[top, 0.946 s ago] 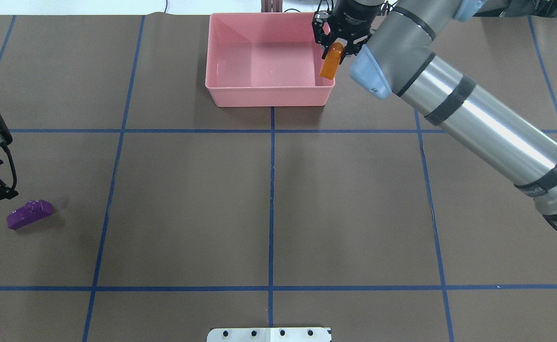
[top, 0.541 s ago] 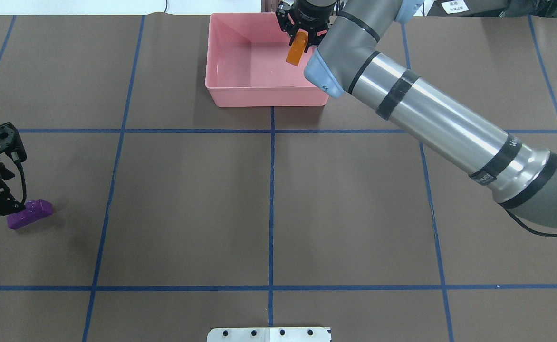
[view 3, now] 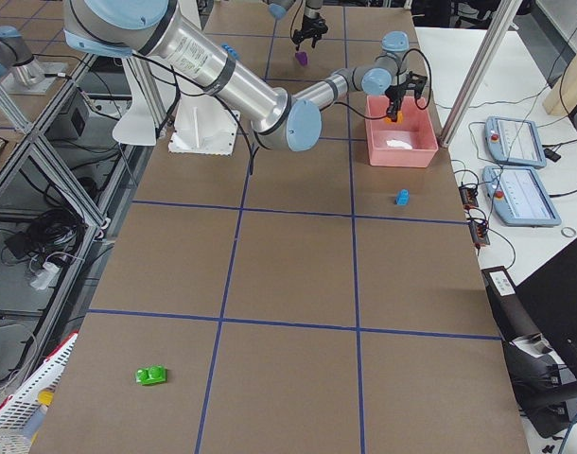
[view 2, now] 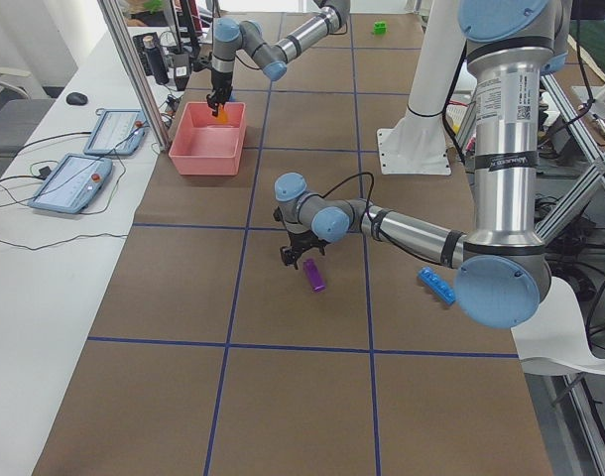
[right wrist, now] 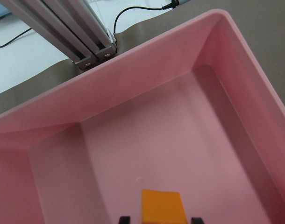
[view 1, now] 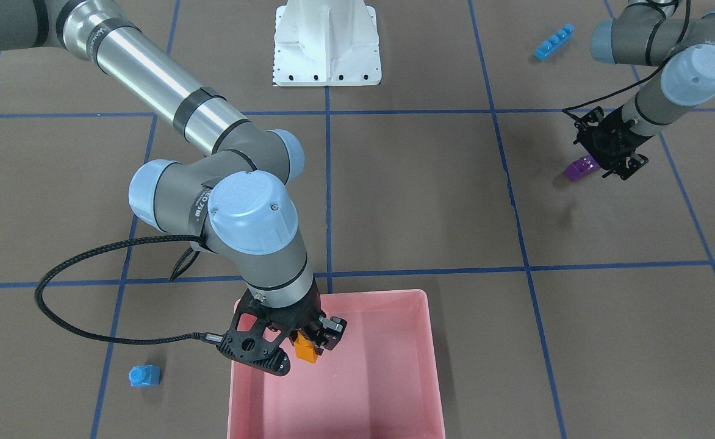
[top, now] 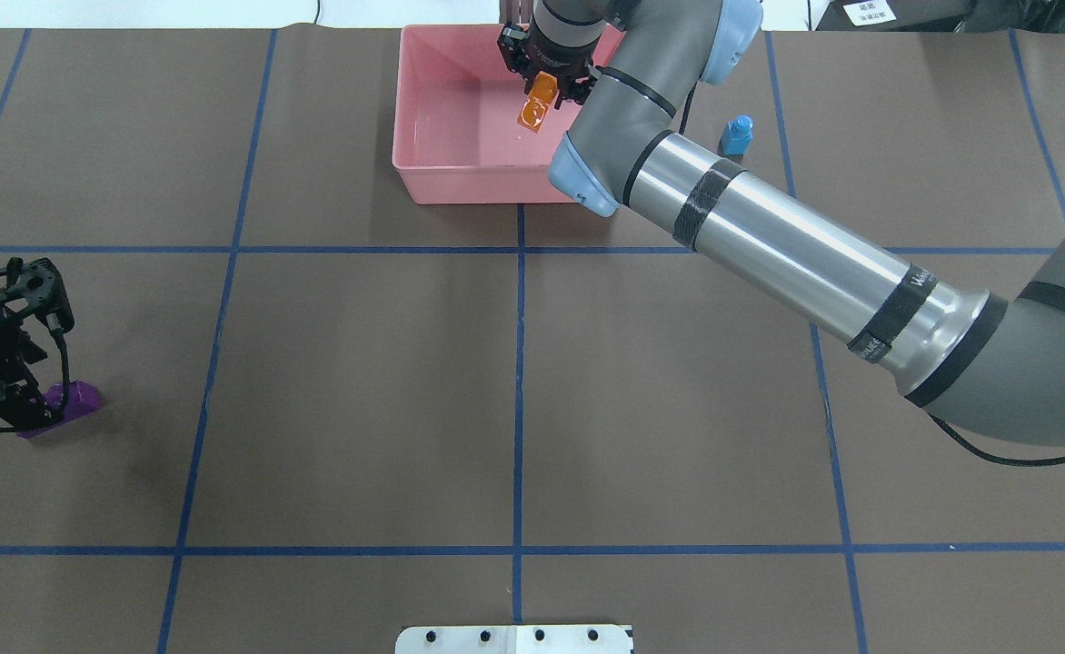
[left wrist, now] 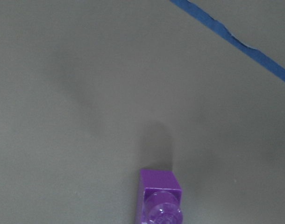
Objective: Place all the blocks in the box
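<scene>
Your right gripper [top: 546,89], clamped on the orange block [top: 535,111], hangs directly above the box [top: 442,169]; left gripper [top: 25,409]'s open.

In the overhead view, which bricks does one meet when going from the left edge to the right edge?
purple brick → orange brick → small light-blue brick

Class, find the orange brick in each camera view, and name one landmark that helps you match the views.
Front-facing: orange brick lower centre-left, over the pink box.
Overhead: orange brick at top centre.
Exterior left: orange brick upper left, far off.
Exterior right: orange brick upper right.
Left wrist: not in it.
Right wrist: orange brick bottom centre.
Shared landmark: the pink box under it, in every view but the left wrist.
</scene>
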{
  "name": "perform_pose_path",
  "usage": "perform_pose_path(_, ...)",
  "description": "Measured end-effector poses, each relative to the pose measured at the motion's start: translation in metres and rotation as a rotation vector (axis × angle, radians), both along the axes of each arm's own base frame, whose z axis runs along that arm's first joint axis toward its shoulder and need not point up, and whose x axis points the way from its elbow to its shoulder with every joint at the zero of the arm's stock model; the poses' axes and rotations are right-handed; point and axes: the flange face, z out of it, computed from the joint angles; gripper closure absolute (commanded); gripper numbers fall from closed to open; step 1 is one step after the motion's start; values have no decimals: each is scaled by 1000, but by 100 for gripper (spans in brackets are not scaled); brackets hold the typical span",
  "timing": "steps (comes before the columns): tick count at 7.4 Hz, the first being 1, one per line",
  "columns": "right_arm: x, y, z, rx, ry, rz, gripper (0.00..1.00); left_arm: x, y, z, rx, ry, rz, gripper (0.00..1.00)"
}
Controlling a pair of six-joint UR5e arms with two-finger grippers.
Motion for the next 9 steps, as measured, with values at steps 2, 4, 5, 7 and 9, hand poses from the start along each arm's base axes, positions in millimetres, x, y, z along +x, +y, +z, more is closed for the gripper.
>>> perform_pose_path(2, 10, -1, -14, 6, -26, -5, 0, 15, 2, 11, -9, -19, 23, 1)
perform_pose_path(4, 67, -15, -22, -46, -84, -49, 0, 26, -1, 17, -7, -36, 33, 54)
perform_pose_path(5, 100, -19, -4, -73, -95, -67, 0, 28, -1, 21, -11, -42, 36, 97)
perform_pose_path(7, 159, -26, 67, -65, -60, -87, 0, 30, -2, 21, -14, -42, 37, 100)
perform_pose_path(9, 209, -16, 136, -32, -32, -127, 0, 25, -2, -9, 9, -10, 12, 100)
